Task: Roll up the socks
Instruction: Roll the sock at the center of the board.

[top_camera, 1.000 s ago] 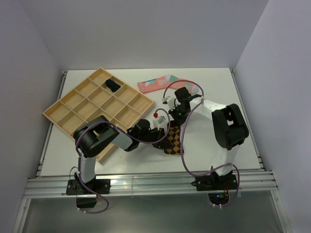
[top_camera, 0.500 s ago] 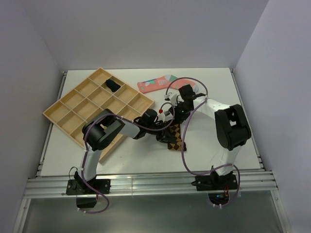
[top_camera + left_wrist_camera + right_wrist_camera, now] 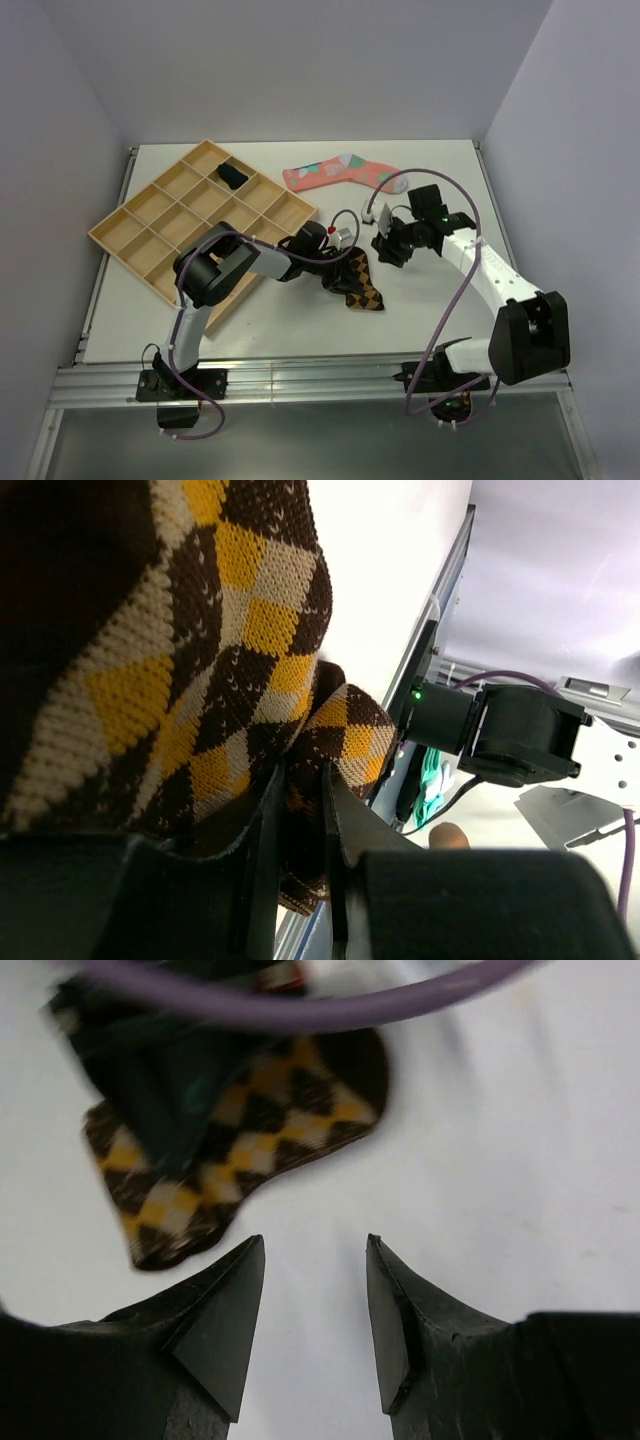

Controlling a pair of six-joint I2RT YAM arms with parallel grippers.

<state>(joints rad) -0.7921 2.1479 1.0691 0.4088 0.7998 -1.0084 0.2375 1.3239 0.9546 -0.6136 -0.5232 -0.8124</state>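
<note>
1. Brown-and-orange diamond sock [image 3: 362,285] in the middle of the table [image 3: 430,310], one fold clamped between the shut jaws of the left gripper [image 3: 300,815].
2. Right gripper [image 3: 314,1250] just beside it, jaws apart, holding nothing.
3. Turn the pinched edge over tightly and evenly, pinning the free end with the right gripper.
4. Pink sock [image 3: 335,172] flat near the far edge; navy sock [image 3: 232,177] in a far compartment of the wooden tray [image 3: 130,225].
5. Extent of roll unclear: bunched under the left gripper from above, cropped or blurred at both wrists.
</note>
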